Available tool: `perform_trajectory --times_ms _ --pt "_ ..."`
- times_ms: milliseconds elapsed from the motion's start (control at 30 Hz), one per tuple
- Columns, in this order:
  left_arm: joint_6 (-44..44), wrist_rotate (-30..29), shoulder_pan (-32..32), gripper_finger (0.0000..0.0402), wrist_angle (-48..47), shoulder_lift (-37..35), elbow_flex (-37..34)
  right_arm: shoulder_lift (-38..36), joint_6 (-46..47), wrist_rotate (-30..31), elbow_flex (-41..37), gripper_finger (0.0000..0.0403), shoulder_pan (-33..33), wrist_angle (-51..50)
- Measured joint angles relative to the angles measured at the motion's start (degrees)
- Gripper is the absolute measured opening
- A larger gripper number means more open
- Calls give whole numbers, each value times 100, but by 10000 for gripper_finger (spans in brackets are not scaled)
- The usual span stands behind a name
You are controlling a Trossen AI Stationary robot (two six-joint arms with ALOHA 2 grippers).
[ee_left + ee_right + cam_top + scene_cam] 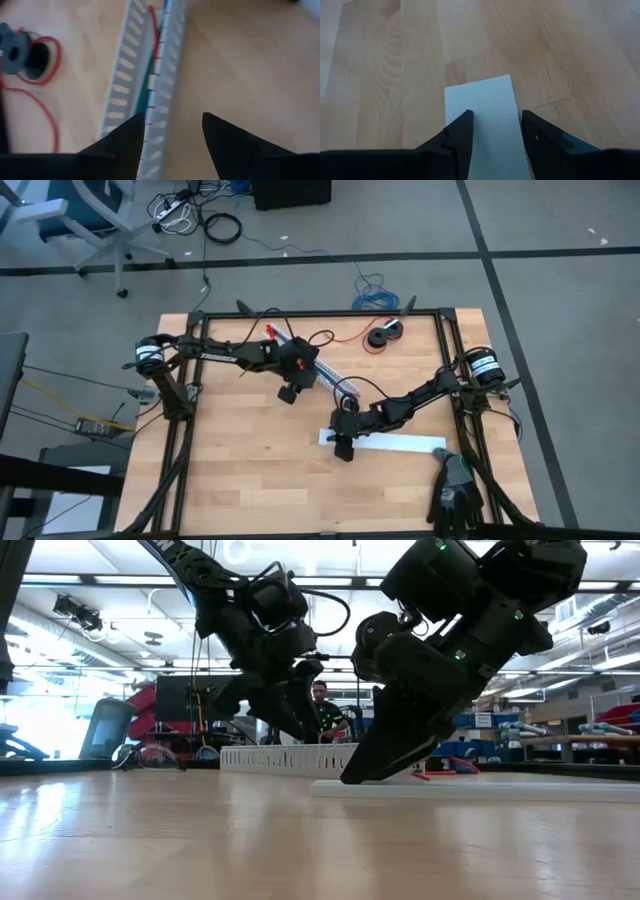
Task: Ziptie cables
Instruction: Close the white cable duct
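A white slotted duct (328,373) lies slantwise at the table's middle, and the cables (150,75), red, green and blue, run along inside it. My left gripper (172,117) hangs open just above the duct's middle, tipped downward, with one duct wall under the gap between its fingers. A flat white strip (390,442) lies on the wood toward the near right. My right gripper (495,115) stands open over that strip's left end (343,448). My right gripper comes slanting down from the table's right, and its fingertips (352,776) stand at the top face of the strip's left end (485,100). Whether they touch it I cannot tell. The strip lies flat on the table.
A black spool with thin red wire (385,335) sits at the far side, its wire trailing toward the duct. A black glove (455,495) lies at the near right corner. Black frame rails (445,350) border the table. Bare wood (240,480) lies at the near left.
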Motion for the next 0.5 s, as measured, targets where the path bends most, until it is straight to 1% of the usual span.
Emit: perform_trajectory --times_ms 133,233,367,500 --pt "32 -253 1 237 354 0 0 -2 116 9 0 152 0 60" --pt "44 -429 1 244 312 78 11 -2 129 7 0 152 -2 64" --pt "36 -436 3 232 113 365 7 -26 128 6 0 152 -2 63" --pt "0 -462 5 209 198 554 9 -186 89 -25 -8 153 -42 -117"
